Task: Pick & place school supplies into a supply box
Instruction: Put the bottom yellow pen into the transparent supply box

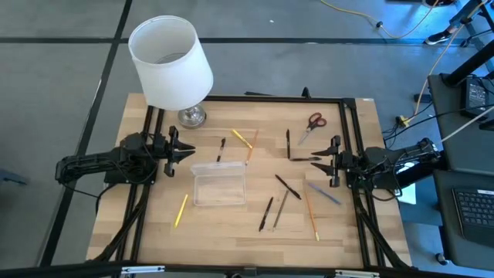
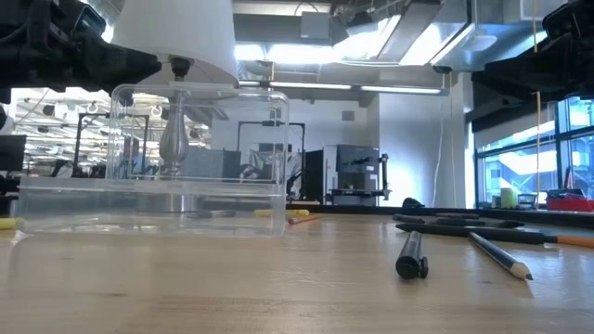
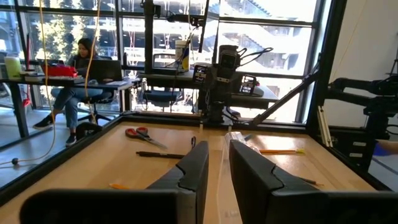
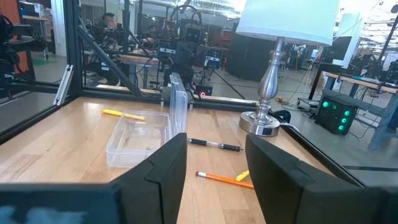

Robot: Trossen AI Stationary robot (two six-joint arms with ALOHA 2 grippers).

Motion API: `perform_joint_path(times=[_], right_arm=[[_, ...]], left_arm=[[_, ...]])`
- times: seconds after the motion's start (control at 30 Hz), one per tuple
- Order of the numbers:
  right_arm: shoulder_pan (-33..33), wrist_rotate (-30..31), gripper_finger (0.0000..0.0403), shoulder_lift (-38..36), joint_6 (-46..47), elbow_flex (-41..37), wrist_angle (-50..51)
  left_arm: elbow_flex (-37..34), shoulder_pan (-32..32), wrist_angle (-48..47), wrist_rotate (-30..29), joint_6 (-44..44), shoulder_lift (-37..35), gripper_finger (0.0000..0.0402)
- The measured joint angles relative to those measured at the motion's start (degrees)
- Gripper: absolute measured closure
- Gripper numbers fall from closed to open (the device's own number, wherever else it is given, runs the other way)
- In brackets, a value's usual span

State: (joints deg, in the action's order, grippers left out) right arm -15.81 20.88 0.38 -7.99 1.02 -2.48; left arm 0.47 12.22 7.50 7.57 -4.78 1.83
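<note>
A careless reach could knock the supply box [image 1: 219, 185] or roll pens away. The left gripper [image 1: 187, 152], jaws slightly parted and empty, has the box at its four o'clock. The right gripper [image 1: 318, 161], open and empty, has the pens [image 1: 288, 188] at seven o'clock and the scissors [image 1: 312, 125] at twelve.

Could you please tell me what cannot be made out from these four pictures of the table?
- Both grippers: partly out of the low view.
- Lamp: shade cut off by the low view's top edge; in the high view the shade hides most of its stem.
- Scissors: out of the low and right wrist views.
- Box: empty, but its clear walls blur that in the low view.
- Pencils: too thin in the high view to read markings.
</note>
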Motion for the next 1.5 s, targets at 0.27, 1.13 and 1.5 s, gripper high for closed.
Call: perform_joint_path(times=[0.27,1.13,1.5], right_arm=[[0.0,0.0,0.0234,0.0,0.0,0.0,0.0],[0.0,0.0,0.0234,0.0,0.0,0.0,0.0],[0.0,0.0,0.0234,0.0,0.0,0.0,0.0]], left_arm=[[0.0,0.0,0.0,0.0,0.0,0.0,0.0344],[0.0,0.0,2.6,0.0,-3.1,0.0,0.0343],[2.1,0.0,9.6,1.1,3.9,0.0,0.0299]])
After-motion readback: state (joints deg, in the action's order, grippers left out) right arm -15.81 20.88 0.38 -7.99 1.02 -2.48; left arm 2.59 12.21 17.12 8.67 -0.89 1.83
